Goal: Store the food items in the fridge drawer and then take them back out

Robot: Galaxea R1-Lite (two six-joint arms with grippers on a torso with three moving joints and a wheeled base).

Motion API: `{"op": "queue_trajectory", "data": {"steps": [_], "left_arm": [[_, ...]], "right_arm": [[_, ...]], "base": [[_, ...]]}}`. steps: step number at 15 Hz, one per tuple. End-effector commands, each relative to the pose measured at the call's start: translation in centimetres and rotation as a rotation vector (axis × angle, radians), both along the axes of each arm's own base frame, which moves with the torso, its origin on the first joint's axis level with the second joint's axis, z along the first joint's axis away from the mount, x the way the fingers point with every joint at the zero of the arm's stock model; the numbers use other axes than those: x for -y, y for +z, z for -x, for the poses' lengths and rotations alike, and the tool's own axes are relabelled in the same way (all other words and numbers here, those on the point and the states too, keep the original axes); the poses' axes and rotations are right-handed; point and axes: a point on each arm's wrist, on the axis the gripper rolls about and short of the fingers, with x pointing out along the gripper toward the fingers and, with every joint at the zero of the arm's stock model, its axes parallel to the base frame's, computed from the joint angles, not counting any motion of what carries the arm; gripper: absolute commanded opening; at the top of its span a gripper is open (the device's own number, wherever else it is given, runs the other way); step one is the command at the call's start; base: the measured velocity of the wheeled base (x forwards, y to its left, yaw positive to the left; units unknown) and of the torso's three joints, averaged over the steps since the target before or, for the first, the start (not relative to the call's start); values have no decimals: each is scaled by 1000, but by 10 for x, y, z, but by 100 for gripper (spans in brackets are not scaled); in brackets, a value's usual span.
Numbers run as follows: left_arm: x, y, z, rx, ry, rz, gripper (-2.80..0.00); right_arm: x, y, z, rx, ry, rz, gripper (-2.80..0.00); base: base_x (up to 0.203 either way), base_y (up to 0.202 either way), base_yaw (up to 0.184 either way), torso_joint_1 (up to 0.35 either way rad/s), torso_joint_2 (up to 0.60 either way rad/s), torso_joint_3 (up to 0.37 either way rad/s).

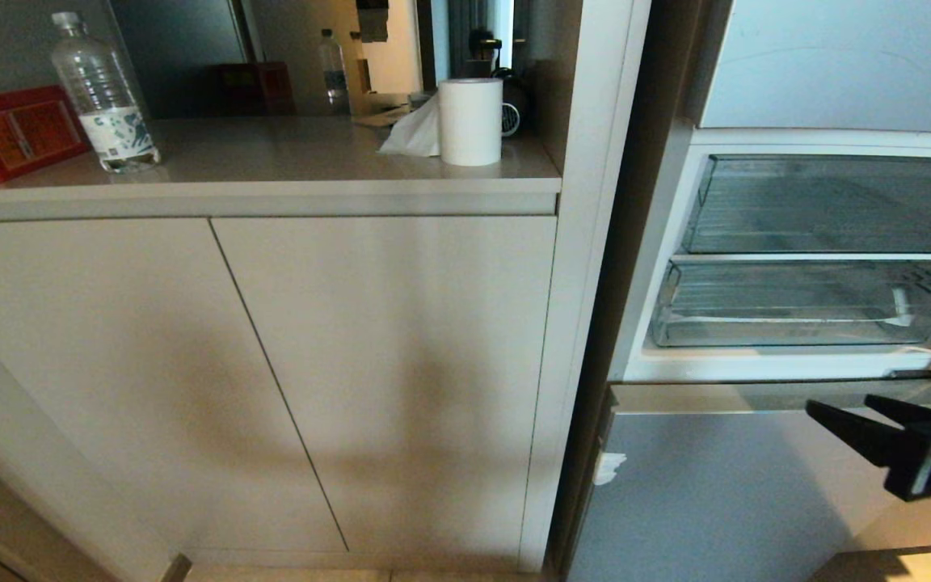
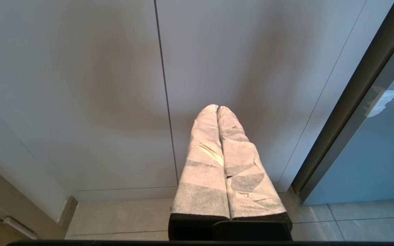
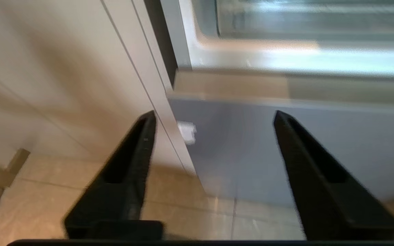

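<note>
So the right claw (image 1: 845,416) is hanging low at the right side, in front of the silver-blue lower fridge panel (image 1: 724,485), just below the open fridge compartment. Its two black fingers (image 3: 135,160) are spread wide apart with nothing between them, which to me looks like it's getting ready to go for a handle or front edge rather than carrying anything. It's angled up toward the fridge opening, so I'd guess the drawer is the first target.

The left claw (image 2: 217,109) is parked down in front of the beige cabinet doors (image 1: 271,364), padded fingers pressed together, empty, not doing anything.

Above the right claw, the fridge drawer (image 1: 797,303) sits pushed in, the lower of two clear bins, under the upper clear compartment (image 1: 829,202). Its long axis runs side to side across the fridge, and the clear front wall faces out toward the robot. It looks empty, though the glare on the plastic makes that hard to swear by.

No red fruit anywhere I can see. The worktop (image 1: 271,170) to the left carries a water bottle (image 1: 102,97), a red box (image 1: 13,133) and a paper roll (image 1: 470,121).
</note>
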Motion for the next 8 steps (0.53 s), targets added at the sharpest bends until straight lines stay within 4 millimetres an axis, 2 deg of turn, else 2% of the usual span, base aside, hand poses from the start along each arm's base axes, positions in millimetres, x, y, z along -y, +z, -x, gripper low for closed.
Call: {"op": "queue_trajectory", "data": {"steps": [1,6,8], "left_arm": [[0,0,0,0,1,0,-280],[0,0,0,0,1,0,-280],[0,0,0,0,1,0,-280]], "right_arm": [[-7,-29,-59,-101,7,5,0],[-13,-73,-130,-14,-37,6,0],[-14,-76,-153,49,-75,6,0]], "base": [[0,0,0,0,0,0],[0,0,0,0,0,0],[0,0,0,0,0,0]]}}
